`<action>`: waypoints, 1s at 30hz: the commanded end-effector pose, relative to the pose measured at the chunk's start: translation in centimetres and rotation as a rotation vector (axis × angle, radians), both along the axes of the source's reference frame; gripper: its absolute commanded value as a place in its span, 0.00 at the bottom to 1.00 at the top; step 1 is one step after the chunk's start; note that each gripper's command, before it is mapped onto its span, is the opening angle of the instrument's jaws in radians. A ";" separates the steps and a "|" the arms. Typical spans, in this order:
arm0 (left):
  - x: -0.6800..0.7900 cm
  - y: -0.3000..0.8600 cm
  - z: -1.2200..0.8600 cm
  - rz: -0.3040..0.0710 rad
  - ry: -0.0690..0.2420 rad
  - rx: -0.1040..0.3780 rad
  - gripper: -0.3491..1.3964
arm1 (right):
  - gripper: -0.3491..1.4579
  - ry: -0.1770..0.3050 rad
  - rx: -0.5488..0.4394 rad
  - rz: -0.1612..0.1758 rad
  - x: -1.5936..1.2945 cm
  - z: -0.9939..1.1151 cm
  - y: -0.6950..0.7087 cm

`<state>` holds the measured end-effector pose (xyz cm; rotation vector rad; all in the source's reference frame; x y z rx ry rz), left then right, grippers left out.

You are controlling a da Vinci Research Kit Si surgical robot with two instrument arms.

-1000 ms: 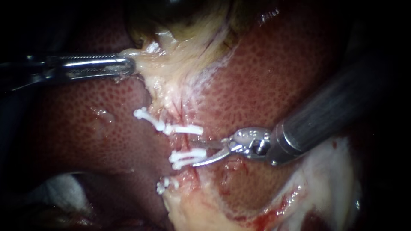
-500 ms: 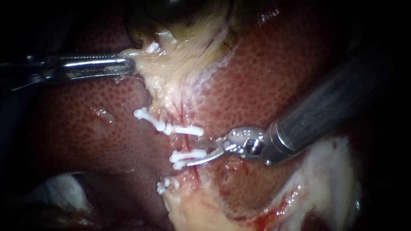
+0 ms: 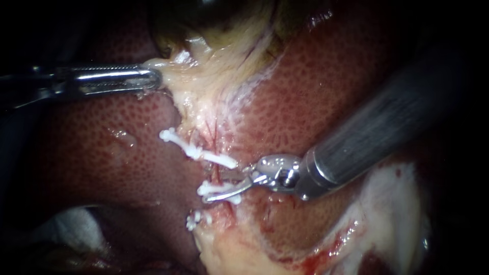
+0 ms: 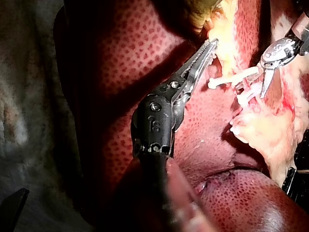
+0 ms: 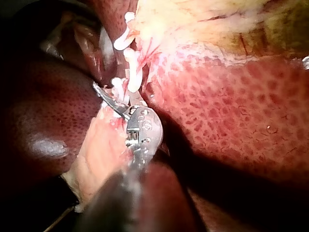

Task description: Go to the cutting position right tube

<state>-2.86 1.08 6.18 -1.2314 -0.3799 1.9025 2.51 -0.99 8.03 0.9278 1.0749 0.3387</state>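
Pale tissue (image 3: 204, 86) runs down from the gallbladder (image 3: 214, 20) over the liver (image 3: 316, 97). My left instrument (image 3: 153, 79) is shut on its left edge and holds it taut; the left wrist view shows the same grip (image 4: 206, 48). Below, a reddish tube (image 3: 216, 175) carries white clips: an upper one (image 3: 196, 151), a middle one (image 3: 219, 189) and a lower one (image 3: 196, 220). My right instrument (image 3: 224, 184), with curved blades, is open. Its blades straddle the tube between the upper and middle clips. The right wrist view shows one blade (image 5: 108, 100) beside the clips (image 5: 130, 67).
Pale fatty tissue with a little blood (image 3: 326, 249) lies below the right instrument's shaft (image 3: 377, 132). White gauze (image 3: 71, 226) sits at the lower left. In the left wrist view the right instrument (image 4: 273, 55) works just beyond the left instrument's jaws.
My right instrument has slid left, so its open blades now reach across the tube between the upper and middle clips. The upper clip has tipped slightly. The left instrument holds still.
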 end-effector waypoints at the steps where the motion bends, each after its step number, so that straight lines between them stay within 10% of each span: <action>1: 0.00 0.00 0.00 0.000 0.000 0.000 0.00 | 0.91 0.005 0.007 0.005 0.03 0.00 -0.01; 30: -0.02 0.00 0.01 0.001 -0.001 0.000 0.00 | 0.85 0.075 0.061 0.040 0.24 0.04 0.03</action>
